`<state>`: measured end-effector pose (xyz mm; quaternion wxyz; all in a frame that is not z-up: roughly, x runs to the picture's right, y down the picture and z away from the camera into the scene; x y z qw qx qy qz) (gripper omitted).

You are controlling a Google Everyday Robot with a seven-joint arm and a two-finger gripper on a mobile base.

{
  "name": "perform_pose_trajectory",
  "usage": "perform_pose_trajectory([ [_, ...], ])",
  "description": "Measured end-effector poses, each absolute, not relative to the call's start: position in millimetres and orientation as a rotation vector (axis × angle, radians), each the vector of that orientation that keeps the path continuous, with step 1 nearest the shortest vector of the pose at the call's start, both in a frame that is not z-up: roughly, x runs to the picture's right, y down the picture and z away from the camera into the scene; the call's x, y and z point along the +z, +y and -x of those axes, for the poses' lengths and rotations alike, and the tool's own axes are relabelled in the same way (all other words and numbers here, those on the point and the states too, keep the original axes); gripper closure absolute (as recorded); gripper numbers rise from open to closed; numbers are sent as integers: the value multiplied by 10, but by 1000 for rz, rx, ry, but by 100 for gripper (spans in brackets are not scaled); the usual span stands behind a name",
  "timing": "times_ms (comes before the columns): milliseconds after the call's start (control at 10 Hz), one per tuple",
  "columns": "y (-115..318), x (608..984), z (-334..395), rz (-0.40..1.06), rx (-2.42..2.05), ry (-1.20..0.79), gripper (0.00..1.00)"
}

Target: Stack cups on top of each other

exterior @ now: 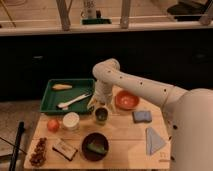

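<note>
A small cup stands on the wooden table just right of the white round container. It looks silvery on the outside and greenish inside. I cannot tell whether this is one cup or the silver and green cups nested, and no second separate cup shows. My gripper hangs from the white arm directly over this cup, close to its rim, by the green tray's right front corner.
A green tray with a banana and a white utensil sits back left. An orange bowl, blue sponge and blue cloth lie right. The white container, an orange fruit, dark bowl and snack packet are in front.
</note>
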<state>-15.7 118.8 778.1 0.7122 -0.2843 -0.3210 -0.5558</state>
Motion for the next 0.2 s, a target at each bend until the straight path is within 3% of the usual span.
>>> perform_pose_trajectory([
  [200, 1188, 7772, 148, 629, -1232, -711, 20],
])
